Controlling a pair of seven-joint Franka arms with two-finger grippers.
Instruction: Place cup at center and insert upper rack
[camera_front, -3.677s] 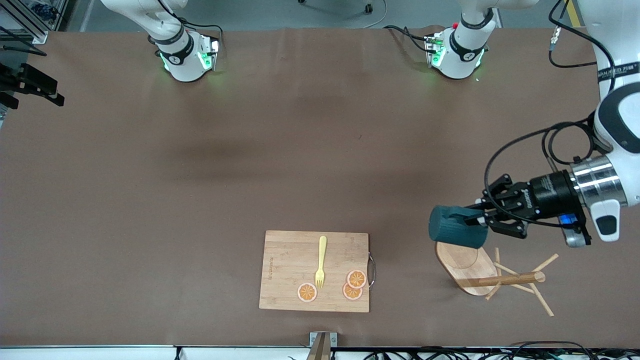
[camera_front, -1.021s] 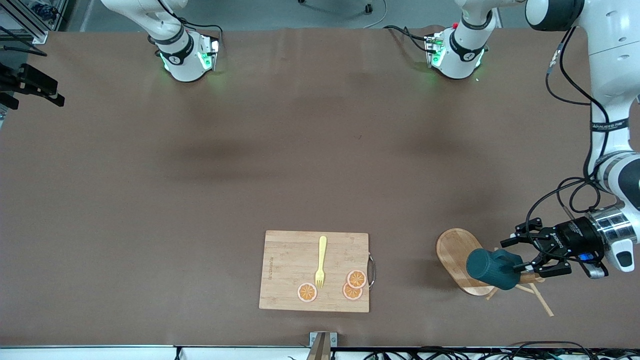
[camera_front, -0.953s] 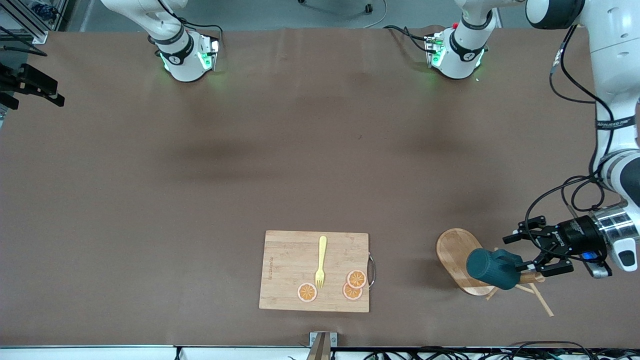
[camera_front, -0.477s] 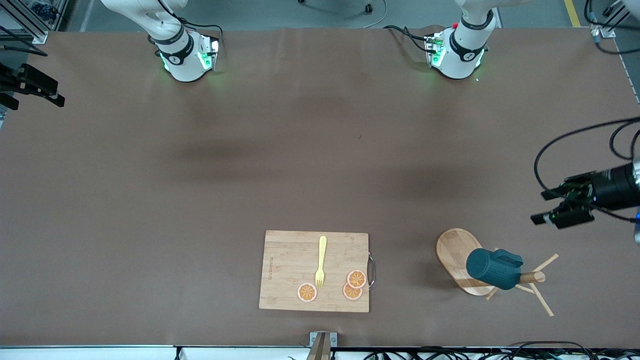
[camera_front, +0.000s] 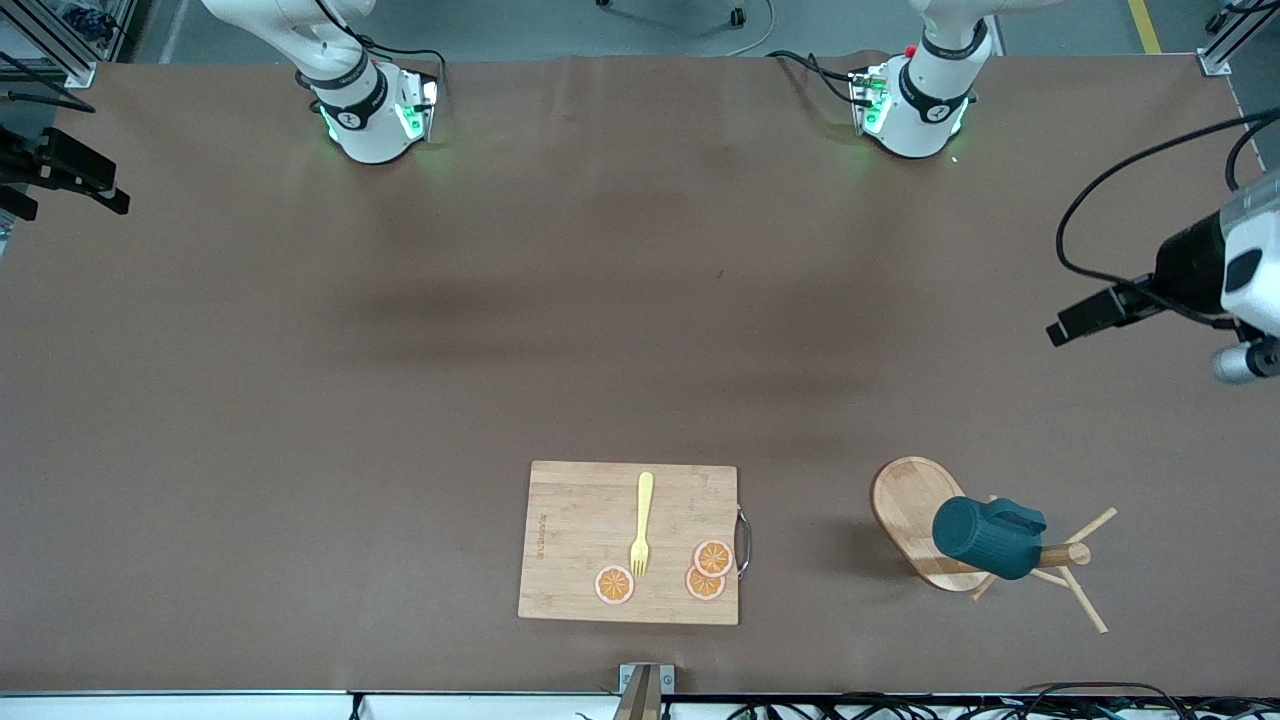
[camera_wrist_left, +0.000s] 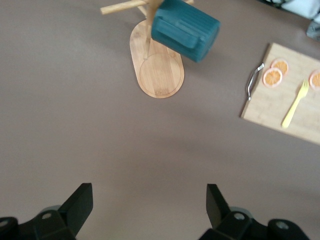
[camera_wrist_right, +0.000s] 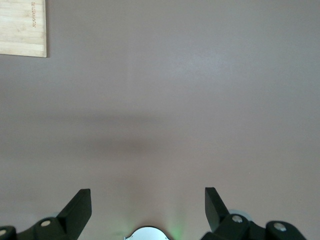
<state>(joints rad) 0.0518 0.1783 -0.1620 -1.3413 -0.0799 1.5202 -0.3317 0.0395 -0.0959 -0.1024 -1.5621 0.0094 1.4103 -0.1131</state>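
The dark teal ribbed cup (camera_front: 985, 538) lies on its side on the wooden rack (camera_front: 915, 510), over its post (camera_front: 1065, 553). The rack stands upright, near the front camera toward the left arm's end of the table. In the left wrist view the cup (camera_wrist_left: 185, 30) covers the post above the rack's oval base (camera_wrist_left: 157, 72). My left gripper (camera_front: 1085, 318) is open and empty, up in the air over bare table at the left arm's end; its fingers stand wide apart in its wrist view (camera_wrist_left: 149, 192). My right gripper (camera_wrist_right: 147, 197) is open and empty, waiting over bare table near its base.
A rectangular cutting board (camera_front: 580, 500) lies near the front edge at mid-table, with a yellow fork (camera_front: 641, 522) and three orange slices (camera_front: 713, 557). It also shows in the left wrist view (camera_wrist_left: 272, 107). One corner of the board (camera_wrist_right: 22, 27) shows in the right wrist view.
My left gripper let go of the cup on the rack, opened, then rose and drew back toward the robots' side. The cup and rack stayed in place.
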